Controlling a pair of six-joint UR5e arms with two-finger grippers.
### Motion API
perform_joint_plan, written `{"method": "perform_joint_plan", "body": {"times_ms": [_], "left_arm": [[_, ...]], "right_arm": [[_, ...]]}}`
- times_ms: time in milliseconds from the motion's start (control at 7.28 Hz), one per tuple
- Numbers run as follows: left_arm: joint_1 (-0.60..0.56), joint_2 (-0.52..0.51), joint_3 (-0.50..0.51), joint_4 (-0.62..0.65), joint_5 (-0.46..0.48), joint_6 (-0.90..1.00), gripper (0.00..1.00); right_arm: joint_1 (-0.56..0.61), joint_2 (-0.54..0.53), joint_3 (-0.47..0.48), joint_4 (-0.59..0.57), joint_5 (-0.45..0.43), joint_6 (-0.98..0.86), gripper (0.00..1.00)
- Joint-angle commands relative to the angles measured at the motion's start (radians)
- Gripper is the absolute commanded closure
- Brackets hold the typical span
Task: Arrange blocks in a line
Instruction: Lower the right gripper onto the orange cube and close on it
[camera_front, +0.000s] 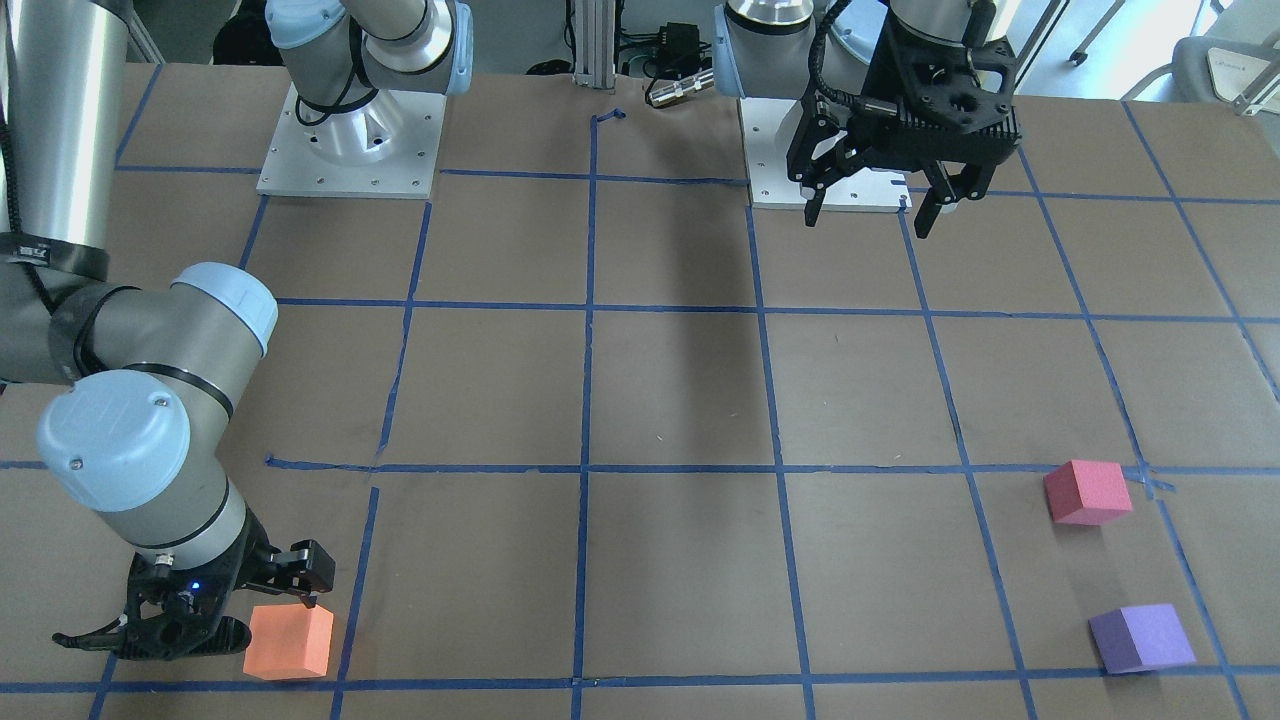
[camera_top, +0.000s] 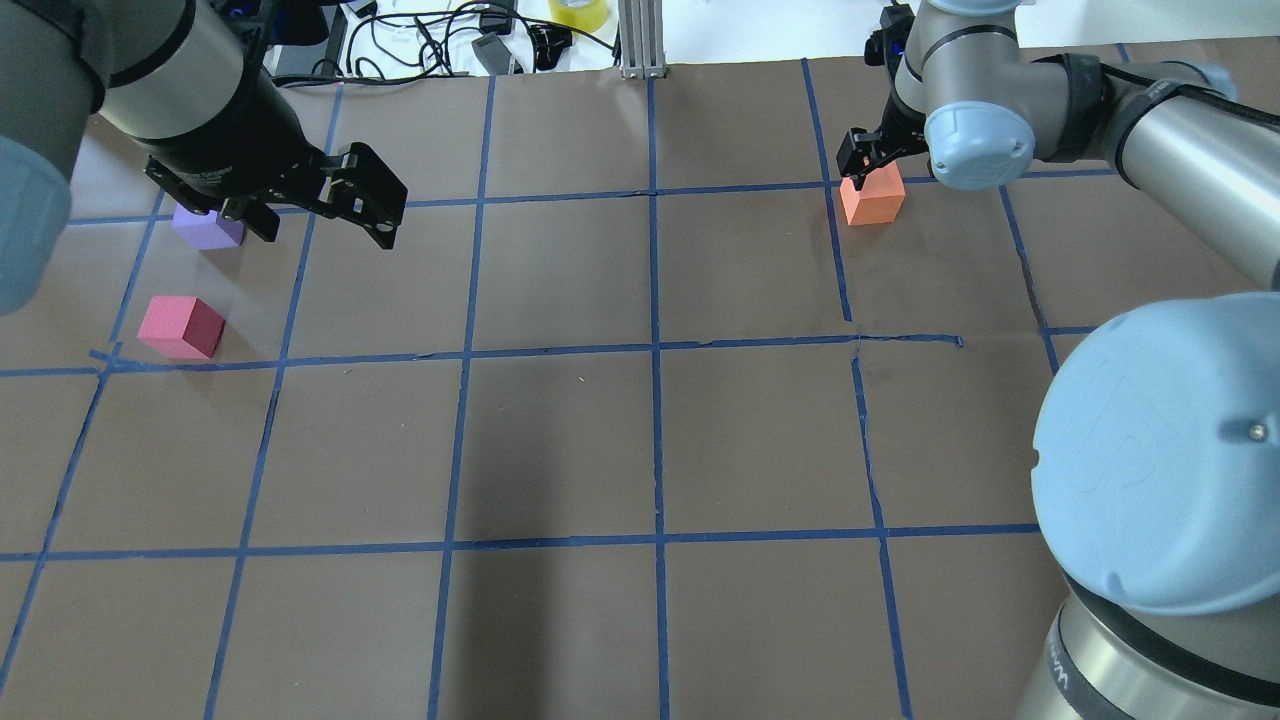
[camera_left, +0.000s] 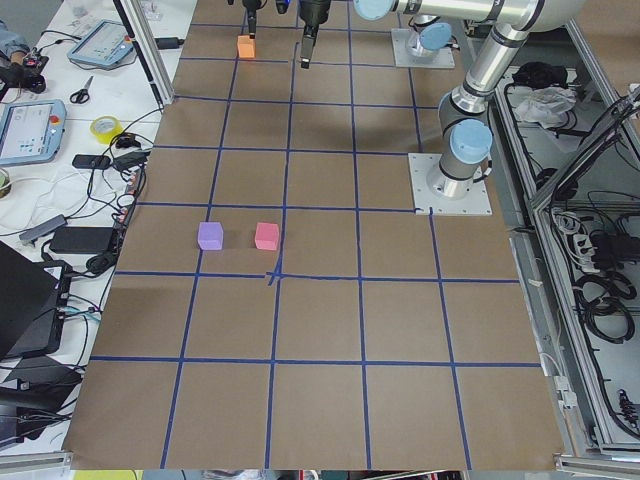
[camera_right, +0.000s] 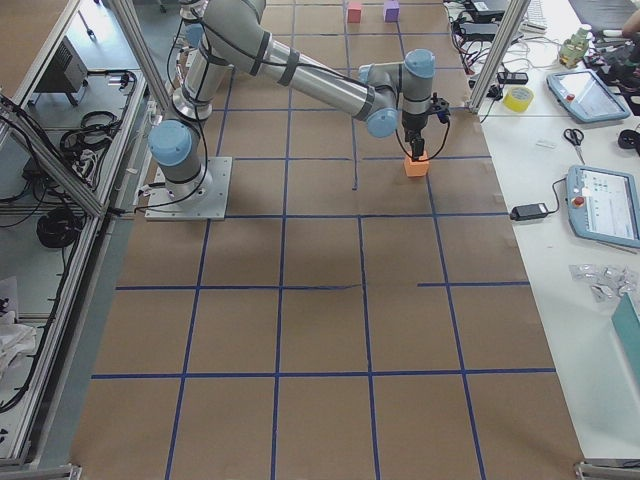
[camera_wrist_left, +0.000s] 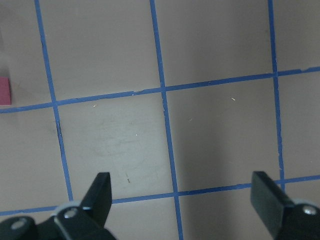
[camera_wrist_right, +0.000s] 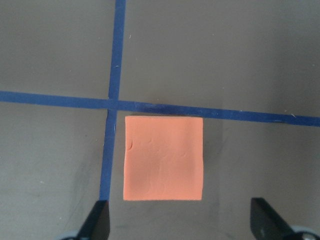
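The orange block (camera_top: 872, 197) sits on the brown table at a blue tape crossing, far right in the overhead view. My right gripper (camera_wrist_right: 182, 222) is open and hovers just above the orange block (camera_wrist_right: 163, 158), which lies free between the spread fingers. The purple block (camera_top: 208, 226) and the pinkish-red block (camera_top: 182, 327) sit apart at the far left. My left gripper (camera_top: 325, 232) is open and empty, held high to the right of the purple block. In the left wrist view only a sliver of the pinkish-red block (camera_wrist_left: 4, 91) shows.
Blue tape lines (camera_top: 655, 350) divide the table (camera_top: 560, 440) into a grid. The two arm bases (camera_front: 350, 150) (camera_front: 800, 170) stand on white plates at the robot's edge. Cables and a yellow tape roll (camera_top: 578, 12) lie beyond the far edge.
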Motion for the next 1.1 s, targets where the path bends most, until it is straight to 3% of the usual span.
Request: {"method": "perform_joint_plan", "body": {"times_ms": [0,275,824,962], "left_arm": [[0.000,0.001,0.000,0.000,0.000,0.001,0.00],[0.000,0.001,0.000,0.000,0.000,0.001,0.00],[0.000,-0.001,0.000,0.000,0.000,0.001,0.00],[0.000,-0.001,0.000,0.000,0.000,0.001,0.00]], "right_arm": [[-0.006,0.025,-0.005,-0.032,0.008,0.012,0.00],[-0.006,0.037,-0.033,-0.032,0.086,0.023,0.00],[-0.006,0.111,-0.042,-0.086,0.085,0.024,0.00],[-0.006,0.112,-0.042,-0.088,0.082,0.006,0.26]]}}
